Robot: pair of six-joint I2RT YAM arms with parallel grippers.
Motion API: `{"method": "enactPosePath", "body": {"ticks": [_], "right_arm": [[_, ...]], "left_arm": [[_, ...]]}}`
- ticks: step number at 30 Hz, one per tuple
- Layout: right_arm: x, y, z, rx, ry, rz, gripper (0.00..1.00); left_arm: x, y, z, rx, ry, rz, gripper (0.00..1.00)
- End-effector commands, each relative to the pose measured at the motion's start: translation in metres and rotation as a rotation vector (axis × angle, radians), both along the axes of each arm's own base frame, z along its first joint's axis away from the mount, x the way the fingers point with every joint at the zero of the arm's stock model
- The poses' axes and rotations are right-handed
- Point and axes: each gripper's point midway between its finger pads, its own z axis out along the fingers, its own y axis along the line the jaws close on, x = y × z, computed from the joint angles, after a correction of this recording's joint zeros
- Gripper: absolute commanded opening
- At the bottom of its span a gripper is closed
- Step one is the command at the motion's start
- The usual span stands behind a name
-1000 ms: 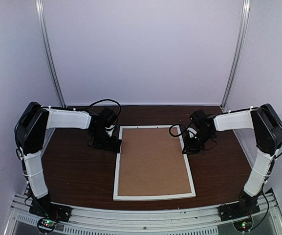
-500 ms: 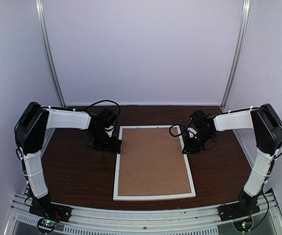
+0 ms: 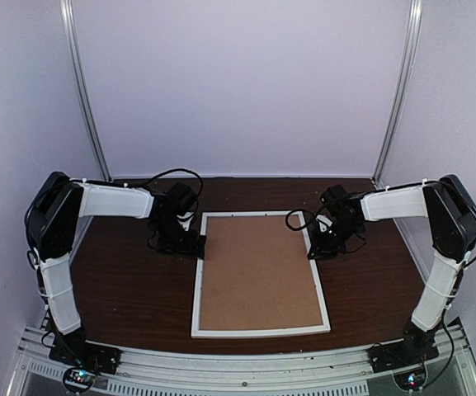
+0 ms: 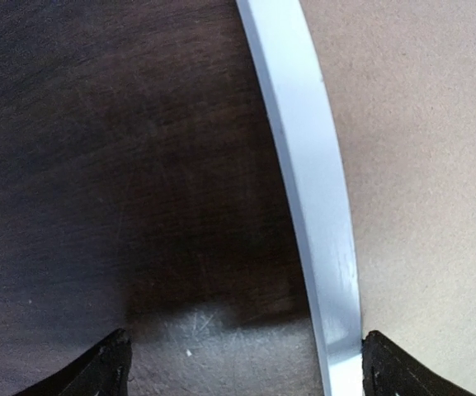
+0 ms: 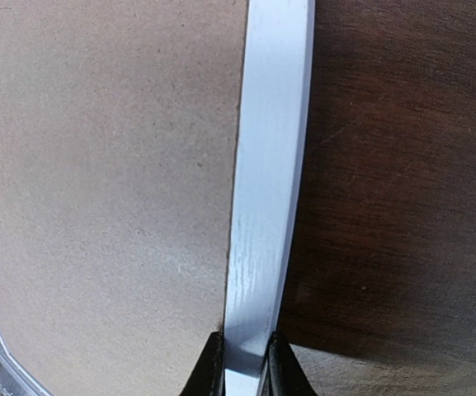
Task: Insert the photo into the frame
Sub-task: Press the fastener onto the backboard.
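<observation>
The frame (image 3: 197, 289) lies flat in the middle of the table, thin white edge around a brown backing board (image 3: 258, 272) that faces up. The photo is hidden. My left gripper (image 3: 190, 245) is open at the frame's far left. In the left wrist view the white rail (image 4: 303, 165) runs between the wide-apart fingertips, one over the table, one over the board (image 4: 419, 165); the left gripper (image 4: 246, 363) holds nothing. My right gripper (image 3: 316, 250) is at the far right rail. In the right wrist view the right gripper (image 5: 244, 363) is shut on that white rail (image 5: 270, 165).
The dark wooden table (image 3: 130, 289) shows on both sides of the frame. Pale walls and two metal posts (image 3: 85, 91) enclose the back. The arm bases stand on the near rail (image 3: 238, 363).
</observation>
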Motion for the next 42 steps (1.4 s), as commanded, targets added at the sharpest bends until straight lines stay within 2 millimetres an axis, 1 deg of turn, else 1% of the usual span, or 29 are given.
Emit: {"method": "enactPosePath", "body": {"ticks": [1,12,13,18,22,25,29,34,38,42], "right_arm": [[0.0,0.003,-0.003,-0.005,-0.008,0.024,0.06],[-0.001,0.002,-0.005,-0.003,-0.004,0.018,0.06],[-0.001,0.003,-0.004,-0.002,-0.006,0.016,0.06],[-0.001,0.002,-0.005,0.002,-0.005,0.007,0.06],[-0.001,0.003,-0.004,0.008,-0.006,0.004,0.06],[-0.001,0.003,-0.002,0.01,-0.01,0.004,0.06],[-0.001,0.002,0.0,0.009,-0.015,0.002,0.06],[-0.001,0.002,0.0,0.007,-0.019,0.001,0.06],[-0.001,0.002,0.001,0.008,-0.022,-0.003,0.06],[-0.001,0.002,0.0,0.01,-0.021,-0.005,0.06]], "left_arm": [[-0.015,-0.014,-0.03,-0.006,0.063,-0.03,0.97],[-0.014,-0.024,-0.026,-0.036,0.052,-0.057,0.98],[-0.014,-0.025,-0.024,-0.046,0.043,-0.059,0.98],[-0.007,-0.032,0.006,-0.113,-0.039,-0.065,0.98],[-0.005,-0.029,0.023,-0.124,-0.087,-0.058,0.98],[-0.008,-0.023,0.029,-0.12,-0.102,-0.049,0.98],[-0.021,-0.014,0.031,-0.123,-0.094,-0.033,0.98],[-0.044,-0.006,0.031,-0.151,-0.072,-0.02,0.98],[-0.065,-0.01,0.029,-0.143,-0.062,-0.036,0.98],[-0.081,-0.01,0.024,-0.094,-0.07,-0.023,0.98]]}}
